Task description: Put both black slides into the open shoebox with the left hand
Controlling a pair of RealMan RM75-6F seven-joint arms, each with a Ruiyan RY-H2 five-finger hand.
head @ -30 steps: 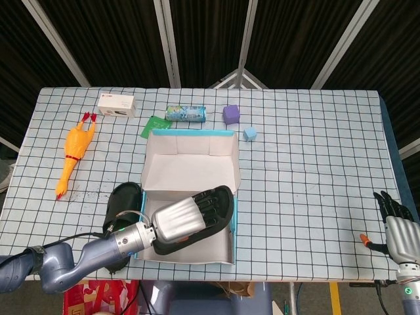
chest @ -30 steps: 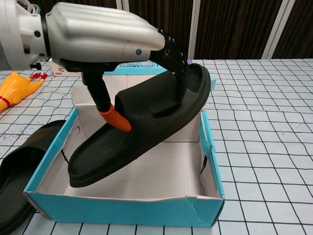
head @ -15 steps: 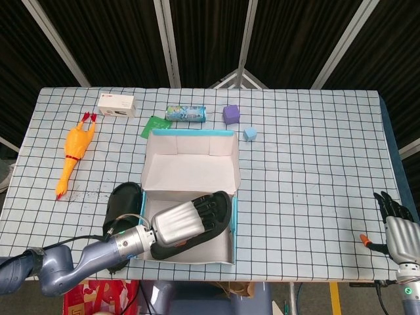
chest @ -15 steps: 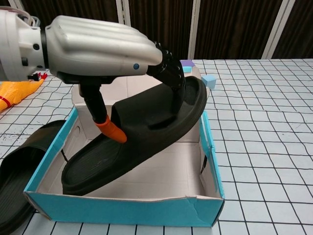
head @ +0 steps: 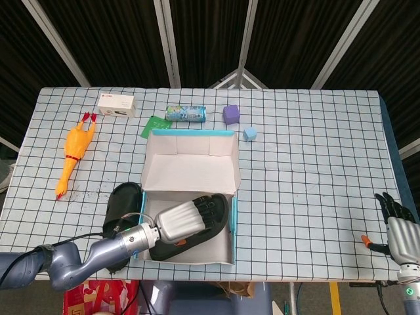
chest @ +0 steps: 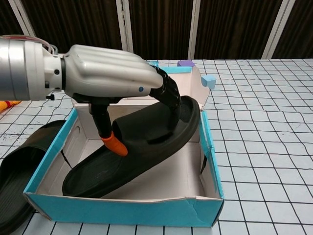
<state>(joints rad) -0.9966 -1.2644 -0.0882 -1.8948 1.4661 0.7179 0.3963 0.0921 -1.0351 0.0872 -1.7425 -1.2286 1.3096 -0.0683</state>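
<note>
No writing can be read on anything here; the small white carton (head: 116,104) at the far left of the bench (head: 315,170) carries dark markings too small to make out. Your left hand (chest: 110,81) grips the black slide (chest: 132,147) across its strap, fingers curled over the top and the orange-tipped thumb (chest: 113,144) pressed under the strap's near edge. The slide is matte black with a broad moulded band and a ribbed footbed. It lies tilted inside the open shoebox (head: 190,197), one end low at the near left corner of the floor and the other raised against the right wall, so its long axis runs from near left to far right. The box is teal outside and white inside, with its lid standing open at the far side. The second black slide (head: 121,205) lies flat on the bench just beside the box's left wall, long axis running away from you. Your right hand (head: 396,226) hovers over the bench's near right corner, holding nothing, fingers straight and slightly apart.
</note>
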